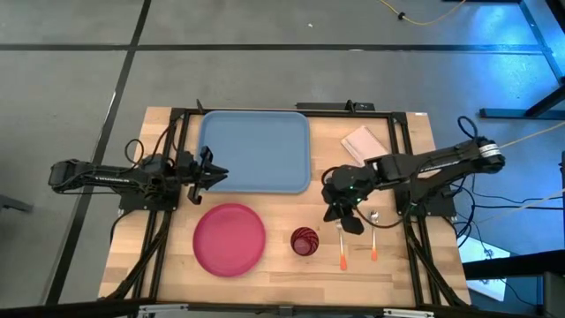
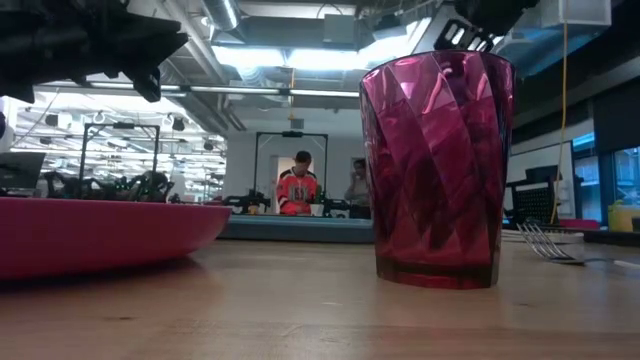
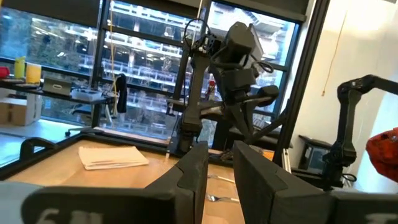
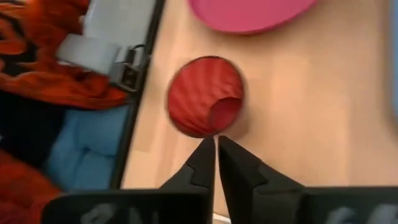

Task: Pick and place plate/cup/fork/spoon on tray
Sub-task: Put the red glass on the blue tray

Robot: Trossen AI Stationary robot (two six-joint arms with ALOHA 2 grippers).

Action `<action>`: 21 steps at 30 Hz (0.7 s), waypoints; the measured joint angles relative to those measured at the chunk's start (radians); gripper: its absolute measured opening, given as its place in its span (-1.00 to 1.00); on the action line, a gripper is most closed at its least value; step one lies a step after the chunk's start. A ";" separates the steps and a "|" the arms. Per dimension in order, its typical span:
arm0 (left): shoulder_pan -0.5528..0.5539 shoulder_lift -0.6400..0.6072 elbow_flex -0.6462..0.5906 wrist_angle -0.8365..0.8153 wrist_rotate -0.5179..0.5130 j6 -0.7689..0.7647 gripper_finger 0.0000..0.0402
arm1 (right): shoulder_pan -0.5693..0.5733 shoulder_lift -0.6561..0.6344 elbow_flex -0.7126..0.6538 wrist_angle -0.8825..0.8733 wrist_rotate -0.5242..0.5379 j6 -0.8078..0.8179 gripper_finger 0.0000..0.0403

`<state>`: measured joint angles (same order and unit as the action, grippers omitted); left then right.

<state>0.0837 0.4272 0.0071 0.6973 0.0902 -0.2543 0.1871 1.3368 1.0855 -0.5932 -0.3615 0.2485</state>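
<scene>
Hovering above the wooden worktop point(image 1: 388, 274), the right arm's tool point(image 1: 346, 217) has its two dark fingers pressed nearly together, clenched on nothing, and the small dark red faceted plastic cup point(image 1: 304, 240) stands upright just ahead of those tips in the right wrist view point(image 4: 206, 96). From above, the cup lies toward the left arm's side and the front edge from this tool, near but not touching it, so the right arm is by far the nearer one. The cup is still on the worktop, between the flat round pinkish-red plastic plate point(image 1: 229, 238) and the orange-handled metal fork point(image 1: 341, 247) and spoon point(image 1: 373, 240); the large light-blue rectangular plastic tray point(image 1: 254, 150) lies behind them, bare. The left arm's tool point(image 1: 210, 173) waits at the tray's left edge, fingers slightly parted and holding nothing. A grasp on the cup would probably need the right fingers opened first.
</scene>
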 joint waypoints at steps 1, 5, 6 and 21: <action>0.000 0.000 0.000 -0.009 0.000 0.000 -0.66 | 0.000 0.008 0.000 0.016 -0.024 -0.007 -0.82; 0.000 0.000 0.000 -0.025 0.000 0.000 -0.66 | 0.001 0.040 0.000 0.061 -0.069 -0.015 -0.64; 0.000 0.000 0.000 -0.028 0.000 0.000 -0.66 | 0.000 0.046 0.000 0.066 -0.073 -0.004 -0.61; 0.000 0.000 0.000 -0.034 0.000 0.002 -0.66 | 0.034 0.136 0.000 0.164 -0.163 0.037 -0.56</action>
<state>0.0837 0.4274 0.0074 0.6628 0.0906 -0.2520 0.2215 1.4726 1.0855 -0.4288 -0.5247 0.2857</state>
